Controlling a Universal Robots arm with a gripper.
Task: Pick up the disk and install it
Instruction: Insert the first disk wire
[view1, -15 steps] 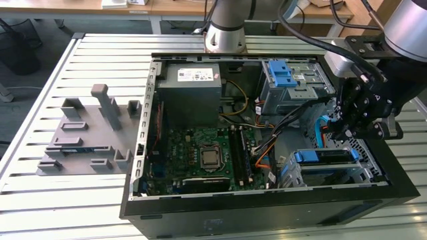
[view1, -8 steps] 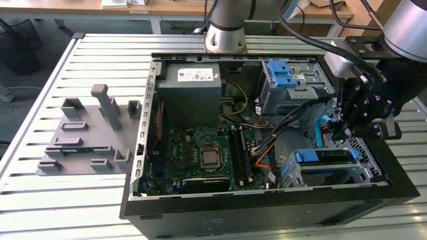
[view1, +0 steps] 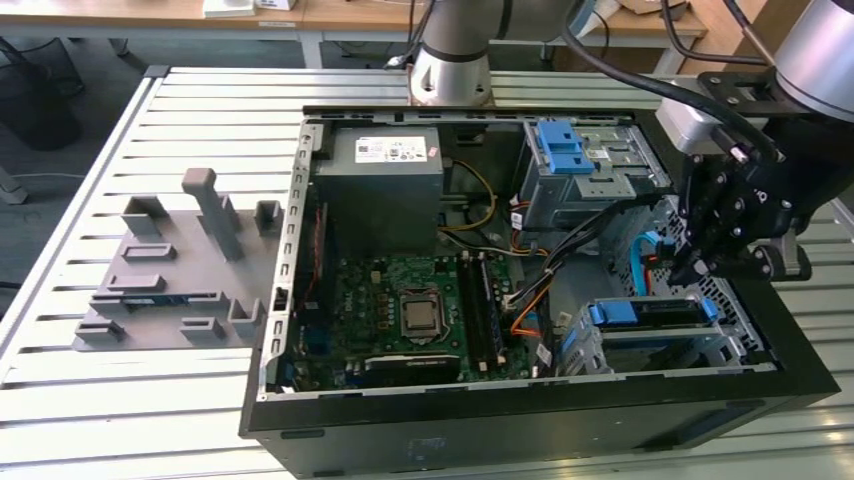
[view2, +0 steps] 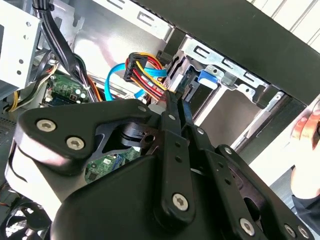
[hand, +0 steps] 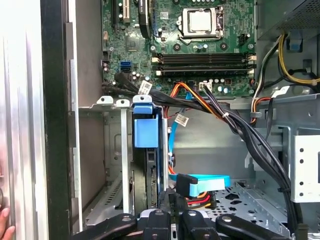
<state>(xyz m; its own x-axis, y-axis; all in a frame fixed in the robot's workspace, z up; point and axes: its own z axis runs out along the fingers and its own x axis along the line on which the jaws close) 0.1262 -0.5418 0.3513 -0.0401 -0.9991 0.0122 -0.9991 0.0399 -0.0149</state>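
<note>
The fingers (view2: 172, 117) are pressed together with nothing visible between them, and their tips point down at the lower drive cage (view1: 667, 340) of the open computer case (view1: 534, 420). The disk (hand: 150, 170) stands on its edge inside this cage, with its blue rail and tab on top, so it looks already placed in the slot. I judge the disk to be stiff, rather heavy for its size and sensitive to knocks. Its metal faces are smooth, so the blue plastic rails are the better place to take hold. Just beside the cage, a blue flat cable (hand: 200, 182) and a coloured wire bundle (view2: 142, 70) lie close to the fingertips. The first wrist view shows the motherboard (hand: 200, 45) beyond the cage. The exterior view adds the whole gripper (view1: 694, 270) above the cage and, well apart from it, a grey fixture (view1: 174, 280) on the counter (view1: 134, 400). The second wrist view shows a person's hand (view2: 305, 145) outside the case.
</note>
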